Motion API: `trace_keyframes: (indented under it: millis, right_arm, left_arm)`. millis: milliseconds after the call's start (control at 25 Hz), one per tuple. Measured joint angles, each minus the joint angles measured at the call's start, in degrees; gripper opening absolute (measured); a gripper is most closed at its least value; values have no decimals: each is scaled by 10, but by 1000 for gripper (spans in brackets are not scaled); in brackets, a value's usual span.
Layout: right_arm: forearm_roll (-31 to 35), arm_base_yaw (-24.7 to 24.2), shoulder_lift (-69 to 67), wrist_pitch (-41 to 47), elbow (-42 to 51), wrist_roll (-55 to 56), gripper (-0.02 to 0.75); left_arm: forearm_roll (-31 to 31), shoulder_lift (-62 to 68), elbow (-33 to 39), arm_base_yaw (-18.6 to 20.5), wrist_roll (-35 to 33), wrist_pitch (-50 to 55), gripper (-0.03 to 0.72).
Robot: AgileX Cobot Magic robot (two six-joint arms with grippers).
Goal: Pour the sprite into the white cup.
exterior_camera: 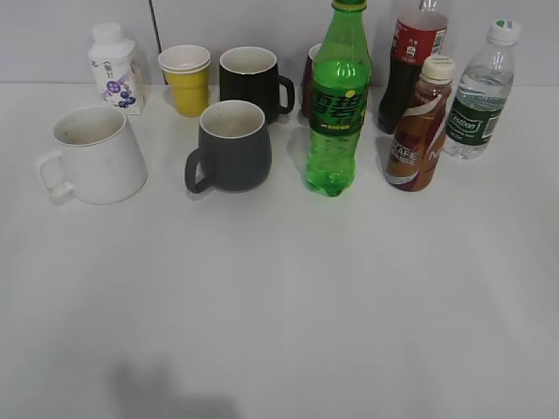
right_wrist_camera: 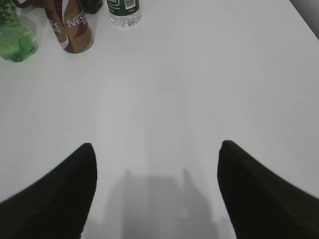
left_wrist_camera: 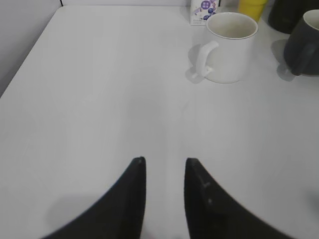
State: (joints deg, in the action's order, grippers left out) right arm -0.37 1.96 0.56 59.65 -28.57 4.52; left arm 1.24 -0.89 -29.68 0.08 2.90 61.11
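The sprite [exterior_camera: 338, 100], a tall green bottle with a green cap, stands upright at mid-table; its base shows in the right wrist view [right_wrist_camera: 14, 40] at the top left. The white cup [exterior_camera: 92, 154], a large white mug with its handle toward the front left, stands at the left and is empty; it shows in the left wrist view [left_wrist_camera: 227, 47]. My left gripper [left_wrist_camera: 164, 160] is open and empty over bare table, well short of the cup. My right gripper [right_wrist_camera: 156, 144] is wide open and empty, far from the sprite. Neither gripper shows in the exterior view.
A grey mug [exterior_camera: 231, 146] stands between cup and sprite. Behind are a small white bottle with purple print [exterior_camera: 116, 68], a yellow paper cup [exterior_camera: 186, 78] and a black mug [exterior_camera: 252, 83]. Right of the sprite stand a brown Nescafe bottle [exterior_camera: 422, 124], a cola bottle [exterior_camera: 410, 61] and a clear water bottle [exterior_camera: 482, 92].
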Motion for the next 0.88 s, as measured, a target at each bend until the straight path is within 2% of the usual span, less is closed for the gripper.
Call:
trace_keyframes:
  millis: [880]
  right_arm:
    - [0,0,0,0,0,0,567]
  left_arm:
    - [0,0,0,0,0,0,214]
